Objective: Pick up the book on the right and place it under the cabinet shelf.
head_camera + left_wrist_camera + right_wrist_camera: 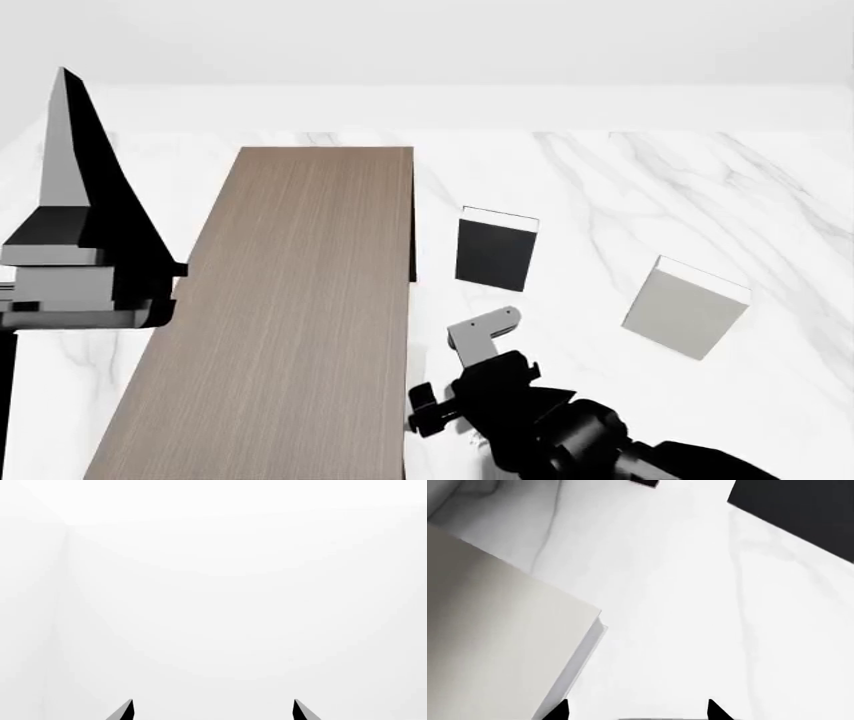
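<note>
Marble desk (601, 170), white with grey veining, carrying three items. Cabinet shelf (287, 320): long dark brown wood-grain box running from the desk's near edge toward its far edge, left of centre. Black-covered book (495, 254): lies flat just beside the cabinet's right side, white page edge toward the far edge. The book (685, 307): pale grey, plain cover, lies flat and turned at an angle toward the right edge, well apart from the cabinet, not held. Right gripper (461, 375): hangs above the desk beside the cabinet's right side, fingers apart, nothing between them. Left gripper (213, 711): raised at the left, fingertips spread, holding nothing, facing blank white.
</note>
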Motion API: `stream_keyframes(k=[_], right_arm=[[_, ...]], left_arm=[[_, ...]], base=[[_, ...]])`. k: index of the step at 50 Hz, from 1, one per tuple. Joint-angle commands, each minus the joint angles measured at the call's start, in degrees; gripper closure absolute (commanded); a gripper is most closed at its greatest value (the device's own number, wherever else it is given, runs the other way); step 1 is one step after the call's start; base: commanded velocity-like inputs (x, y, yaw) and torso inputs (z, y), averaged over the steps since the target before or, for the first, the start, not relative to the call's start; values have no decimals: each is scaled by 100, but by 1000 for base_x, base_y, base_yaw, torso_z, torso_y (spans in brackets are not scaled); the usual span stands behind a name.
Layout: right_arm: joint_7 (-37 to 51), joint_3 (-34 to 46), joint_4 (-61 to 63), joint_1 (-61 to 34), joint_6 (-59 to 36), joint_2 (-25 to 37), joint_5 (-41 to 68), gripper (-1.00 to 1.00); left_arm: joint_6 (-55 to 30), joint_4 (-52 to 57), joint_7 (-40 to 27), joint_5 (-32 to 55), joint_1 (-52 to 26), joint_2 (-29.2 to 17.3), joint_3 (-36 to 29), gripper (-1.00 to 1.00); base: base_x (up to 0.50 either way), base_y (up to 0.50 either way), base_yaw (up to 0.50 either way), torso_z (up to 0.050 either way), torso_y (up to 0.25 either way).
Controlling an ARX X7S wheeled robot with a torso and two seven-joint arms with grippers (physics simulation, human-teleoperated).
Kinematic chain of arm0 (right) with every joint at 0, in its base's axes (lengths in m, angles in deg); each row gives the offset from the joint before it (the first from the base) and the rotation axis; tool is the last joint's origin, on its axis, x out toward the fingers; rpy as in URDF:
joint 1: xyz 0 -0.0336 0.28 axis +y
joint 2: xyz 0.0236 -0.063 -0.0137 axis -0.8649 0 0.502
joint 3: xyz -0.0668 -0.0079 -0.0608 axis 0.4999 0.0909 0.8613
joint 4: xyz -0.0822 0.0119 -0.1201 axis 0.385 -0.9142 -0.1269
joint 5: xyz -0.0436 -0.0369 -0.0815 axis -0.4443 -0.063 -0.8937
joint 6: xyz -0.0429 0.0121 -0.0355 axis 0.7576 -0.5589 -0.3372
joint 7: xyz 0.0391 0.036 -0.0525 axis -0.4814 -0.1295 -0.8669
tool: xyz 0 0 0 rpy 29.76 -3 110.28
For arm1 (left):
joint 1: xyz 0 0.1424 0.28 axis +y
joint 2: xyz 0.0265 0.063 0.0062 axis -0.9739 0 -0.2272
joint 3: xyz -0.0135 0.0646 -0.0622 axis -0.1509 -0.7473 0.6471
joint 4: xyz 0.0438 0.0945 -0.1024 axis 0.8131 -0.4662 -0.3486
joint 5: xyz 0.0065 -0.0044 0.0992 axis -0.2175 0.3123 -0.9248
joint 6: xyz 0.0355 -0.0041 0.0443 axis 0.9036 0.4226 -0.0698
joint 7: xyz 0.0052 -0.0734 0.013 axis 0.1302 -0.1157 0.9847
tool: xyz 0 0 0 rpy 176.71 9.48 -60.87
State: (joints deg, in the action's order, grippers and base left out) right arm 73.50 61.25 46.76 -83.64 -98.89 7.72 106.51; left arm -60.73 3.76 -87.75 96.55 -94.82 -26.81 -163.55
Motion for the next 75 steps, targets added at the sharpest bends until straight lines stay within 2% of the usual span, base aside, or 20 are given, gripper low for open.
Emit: stream_keyframes(k=[1, 35, 45, 60, 75], right_arm=[[-122, -295, -245, -90, 199, -183, -227, -100], [-166, -545, -479, -186, 682, -408, -306, -100], [103, -535, -43, -104, 503, -59, -227, -100], [1033, -520, 1584, -18, 68, 961, 1, -100], [1232, -525, 1891, -12, -102, 1283, 94, -100]], left_arm=[[-17, 2, 6, 12, 32, 8, 46, -100], [9, -26, 63, 14, 147, -41, 158, -100], [8, -9, 77, 23, 168, -63, 195, -100], [-25, 32, 77, 29, 190, -82, 250, -100], [-91, 94, 80, 95, 170, -99, 316, -100]], base=[[0, 0, 0, 0, 0], [0, 0, 0, 0, 0], [-5, -2, -4, 0, 2], [-15, -11, -24, 5, 7], [0, 0, 0, 0, 0]])
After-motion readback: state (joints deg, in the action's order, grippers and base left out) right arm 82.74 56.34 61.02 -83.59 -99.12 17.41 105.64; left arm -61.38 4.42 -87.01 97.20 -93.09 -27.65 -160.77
